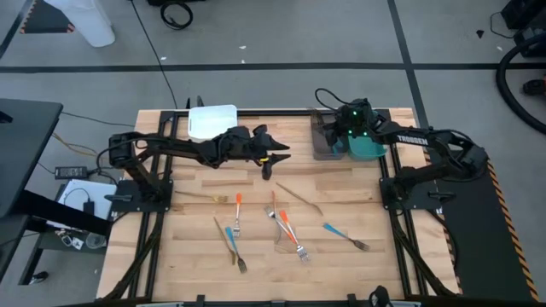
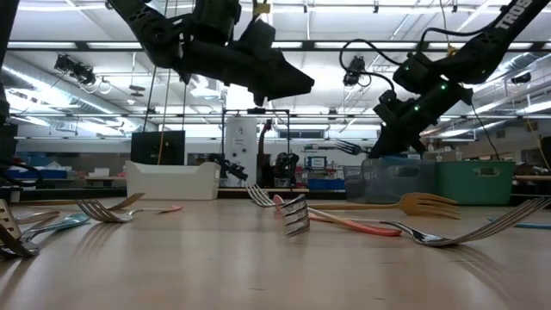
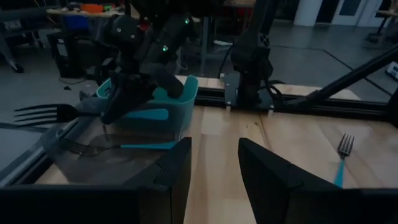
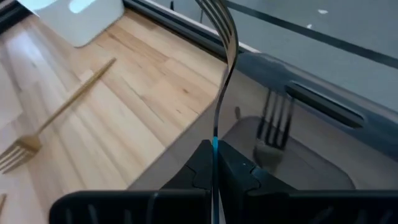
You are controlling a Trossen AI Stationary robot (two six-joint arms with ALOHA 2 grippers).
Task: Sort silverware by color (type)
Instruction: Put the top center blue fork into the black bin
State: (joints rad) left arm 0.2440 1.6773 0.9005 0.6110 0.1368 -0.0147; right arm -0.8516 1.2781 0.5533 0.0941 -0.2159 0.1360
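Note:
My right gripper (image 3: pixel 121 102) is shut on a blue-handled fork (image 4: pixel 222 74) with metal tines, above the clear grey bin (image 1: pixel 322 143) at the table's far right. Another blue-handled fork (image 3: pixel 99 148) lies inside that bin. My left gripper (image 3: pixel 214 165) hangs open over the table's middle (image 1: pixel 271 162), with nothing between its fingers. Orange forks (image 1: pixel 238 211) (image 1: pixel 290 228), blue forks (image 1: pixel 230 240) (image 1: pixel 345 235) and gold forks (image 1: pixel 299 198) (image 1: pixel 196 198) lie flat on the wooden table. My right gripper pinches the fork between its two fingers where the blue handle meets the metal neck (image 4: pixel 214 144). The fingers slant down toward the bin. The fork is lifted clear. Its tines (image 3: pixel 43 113) stick out on one side of the fingers and its handle (image 3: pixel 149 115) on the other.
A white bin (image 1: pixel 212 122) stands at the far edge left of centre, and a teal bin (image 1: pixel 368 148) right beside the grey one. A black frame rail (image 1: pixel 256 112) runs along the table's far edge. The loose forks lie across the near half.

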